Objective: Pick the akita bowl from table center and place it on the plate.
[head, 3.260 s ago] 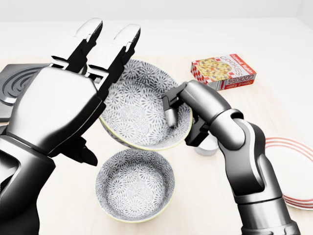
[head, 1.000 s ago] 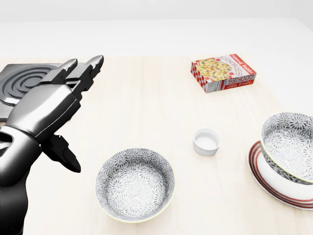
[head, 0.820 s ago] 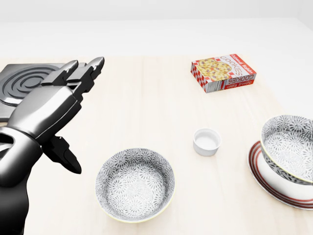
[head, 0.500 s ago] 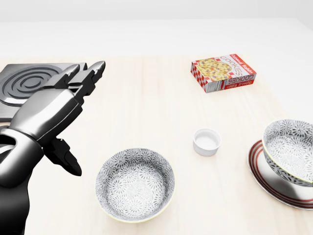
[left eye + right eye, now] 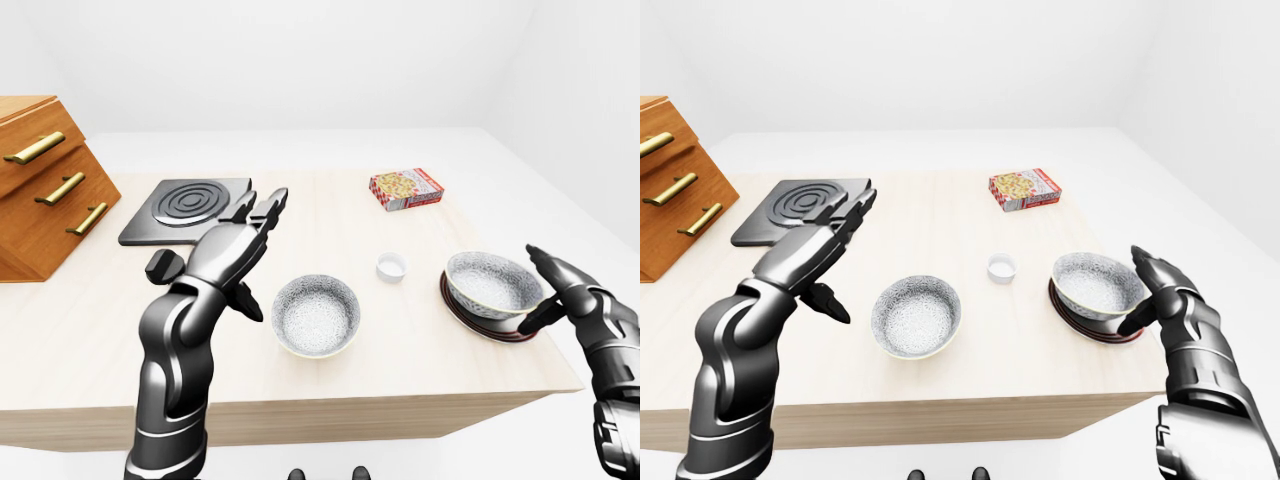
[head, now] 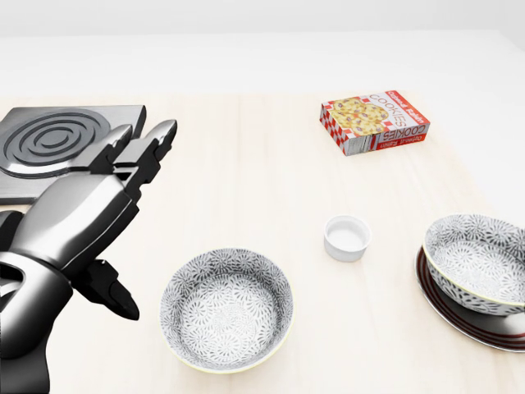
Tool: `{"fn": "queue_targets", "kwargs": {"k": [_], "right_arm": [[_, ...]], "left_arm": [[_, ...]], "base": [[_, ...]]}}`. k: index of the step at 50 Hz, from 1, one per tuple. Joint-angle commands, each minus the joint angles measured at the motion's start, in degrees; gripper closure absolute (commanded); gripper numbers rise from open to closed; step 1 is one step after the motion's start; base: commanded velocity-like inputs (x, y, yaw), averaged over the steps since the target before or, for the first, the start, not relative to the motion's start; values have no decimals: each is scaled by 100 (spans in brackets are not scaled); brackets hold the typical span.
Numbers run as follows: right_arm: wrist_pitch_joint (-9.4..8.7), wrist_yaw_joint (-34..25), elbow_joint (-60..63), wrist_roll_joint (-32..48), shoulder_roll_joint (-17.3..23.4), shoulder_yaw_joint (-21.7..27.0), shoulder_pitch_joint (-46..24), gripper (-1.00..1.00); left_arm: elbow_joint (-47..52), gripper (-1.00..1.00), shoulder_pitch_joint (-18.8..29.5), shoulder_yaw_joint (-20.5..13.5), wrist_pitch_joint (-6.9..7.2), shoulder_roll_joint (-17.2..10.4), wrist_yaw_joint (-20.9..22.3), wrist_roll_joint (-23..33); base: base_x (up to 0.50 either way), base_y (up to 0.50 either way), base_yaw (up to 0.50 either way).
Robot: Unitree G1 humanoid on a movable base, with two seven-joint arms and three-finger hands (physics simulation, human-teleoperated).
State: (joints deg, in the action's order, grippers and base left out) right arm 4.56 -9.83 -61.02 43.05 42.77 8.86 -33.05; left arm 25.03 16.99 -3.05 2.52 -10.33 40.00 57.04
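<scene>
bowl (image 6: 480,263): is held tilted low over the plate (image 6: 447,313) at the head view's right edge | right hand (image 5: 1168,295): is at its right rim, fingers closed on it | left hand (image 6: 86,209): is raised at left, fingers spread

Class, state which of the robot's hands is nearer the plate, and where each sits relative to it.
Right. In the right-eye view the right hand is gripping a bowl's rim just right of the plate; the left hand is far left of it, beyond the empty bowl.
</scene>
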Motion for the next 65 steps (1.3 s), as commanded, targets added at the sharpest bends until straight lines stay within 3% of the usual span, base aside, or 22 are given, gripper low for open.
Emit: {"fn": "queue_targets", "kwargs": {"k": [1, 8, 17, 26, 27, 31, 39, 44, 50, 65], "right_arm": [[44, -45, 142, -43, 46, 114, 99, -100], [44, -323, 675, -298, 284, 446, 813, -100], [12, -1723, 3432, -503, -19, 1596, 2334, -100], [-697, -3017, 5974, -679, -754, 2599, 2775, -100], [-956, -3017, 6649, -843, -934, 2729, 2802, -100], [-956, -3017, 8039, -1328, -1369, 2859, 2614, -100], [-956, -3017, 9995, -2124, -1720, 2539, 2186, -100], [-956, -3017, 10269, -2293, -1803, 1984, 1832, -100], [-956, -3017, 10149, -2312, -2028, 1296, 1521, -100], [-956, -2370, 10263, -2865, -2385, 1123, 1762, -100]], "left_arm": [[531, -100, -400, 44, 39, 169, 0, 135], [726, -100, -518, 35, 86, 212, 0, 172], [617, -100, -251, -57, 229, 117, 0, 65], [835, -100, -118, -108, 248, 106, 0, -15], [887, -100, -83, -137, 248, 132, 0, -48], [898, -100, 49, -193, 248, 168, 0, -212], [1023, -100, -35, -231, 248, 138, 0, -596], [220, -100, 547, -365, 248, -117, 0, -1123], [-179, -100, 614, -332, 248, -221, 0, -1451], [317, -100, 302, -265, 248, -121, 0, -1612]], "base": [[0, 0, 0], [0, 0, 0], [0, 0, 0], [0, 0, 0], [0, 0, 0], [0, 0, 0], [0, 0, 0], [0, 0, 0], [0, 0, 0], [0, 0, 0]]}}
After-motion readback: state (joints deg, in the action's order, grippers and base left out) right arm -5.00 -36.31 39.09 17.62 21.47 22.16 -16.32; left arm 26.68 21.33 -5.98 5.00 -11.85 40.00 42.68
